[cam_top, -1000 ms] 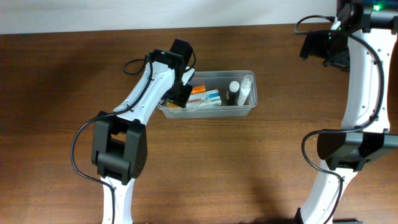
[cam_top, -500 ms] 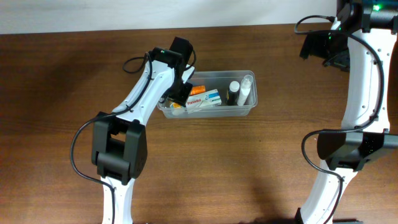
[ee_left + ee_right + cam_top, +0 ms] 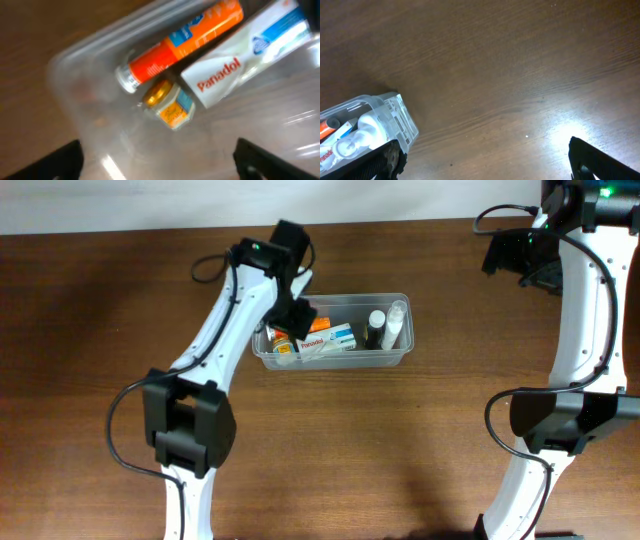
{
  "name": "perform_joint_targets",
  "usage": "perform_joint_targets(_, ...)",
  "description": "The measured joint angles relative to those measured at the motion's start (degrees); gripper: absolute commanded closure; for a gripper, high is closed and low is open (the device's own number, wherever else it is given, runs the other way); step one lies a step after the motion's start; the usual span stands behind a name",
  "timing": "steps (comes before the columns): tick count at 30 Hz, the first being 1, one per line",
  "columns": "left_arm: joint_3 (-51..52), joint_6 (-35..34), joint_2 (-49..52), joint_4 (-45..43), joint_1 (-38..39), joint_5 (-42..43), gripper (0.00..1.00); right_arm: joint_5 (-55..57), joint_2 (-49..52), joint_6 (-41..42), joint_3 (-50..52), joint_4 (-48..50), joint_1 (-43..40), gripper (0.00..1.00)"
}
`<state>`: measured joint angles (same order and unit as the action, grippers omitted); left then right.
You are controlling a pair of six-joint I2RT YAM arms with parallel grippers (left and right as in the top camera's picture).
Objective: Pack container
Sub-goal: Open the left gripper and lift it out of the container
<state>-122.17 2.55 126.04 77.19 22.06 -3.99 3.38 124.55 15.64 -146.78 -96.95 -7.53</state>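
Observation:
The clear plastic container (image 3: pixel 340 364) lies mid-table. Inside it are an orange tube (image 3: pixel 185 40), a white Panadol box (image 3: pixel 240 60) and a small gold-lidded jar (image 3: pixel 170 102) at its left end, with a dark bottle (image 3: pixel 375 326) and a white bottle (image 3: pixel 397 322) at its right end. My left gripper (image 3: pixel 292 308) hovers over the left end, open, with nothing between its fingers (image 3: pixel 65 160). The jar lies loose below it. My right gripper (image 3: pixel 520 255) is far off at the back right, open and empty above bare wood, with the container's right end (image 3: pixel 395 117) at its view's lower left.
Dark wooden table (image 3: pixel 420 450) all round the container. The left arm's links (image 3: pixel 215 345) run from the front left up to the container. The right arm's base (image 3: pixel 555 420) stands at the front edge, right of centre.
My left gripper's jaws have gone from narrow to wide open, and the wrist has lifted and shifted slightly toward the back. The right arm has not moved.

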Motion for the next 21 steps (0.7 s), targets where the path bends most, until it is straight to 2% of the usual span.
perform_joint_targets(4, -5.4, -0.44, -5.55, 6.99, -0.13, -2.51, 0.01, 0.0, 0.0, -0.02, 0.0, -0.02, 0.0, 0.02)
perform_joint_targets(10, -9.01, -0.61, -19.87, 18.34, -0.28, -6.14, 0.02, 0.0, 0.0, -0.02, 0.0, -0.04, 0.0, 0.02)
perform_joint_targets(11, -9.2, -0.61, -21.84, 18.97, -0.28, -6.38, 0.05, 0.0, 0.0, -0.04, 0.0, -0.02, 0.0, 0.02)
perform_joint_targets(12, -9.35, -0.63, -23.8, 19.32, -0.28, -6.64, 0.17, 0.0, 0.0, 0.0, 0.0, -0.02, 0.0, 0.02)
perform_joint_targets(13, -9.46, -0.74, -25.55, 19.39, -0.28, -6.84, 0.64, 0.0, 0.0, -0.02, 0.0, -0.02, 0.0, 0.02)
perform_joint_targets(14, -9.53, -0.72, -26.84, 19.41, -0.28, -7.02, 0.99, 0.0, 0.0, 0.0, 0.0, -0.02, 0.0, 0.02)
perform_joint_targets(15, -9.53, -1.05, -28.5, 19.47, -0.28, -7.23, 0.68, 0.0, 0.0, 0.0, 0.0, -0.02, 0.0, 0.02)
perform_joint_targets(16, -9.53, -1.03, -29.0, 19.47, -0.28, -7.26, 0.42, 0.02, 0.0, -0.02, 0.0, -0.04, 0.0, 0.02)
perform_joint_targets(17, -9.53, -0.94, -29.46, 19.47, -0.28, -7.23, 0.0, 0.0, 0.0, 0.02, 0.0, -0.02, 0.0, 0.02)
perform_joint_targets(21, -9.51, -0.85, -30.84, 19.45, -0.28, -6.95, 0.0, 0.0, 0.0, -0.02, 0.0, -0.02, 0.0, 0.02)
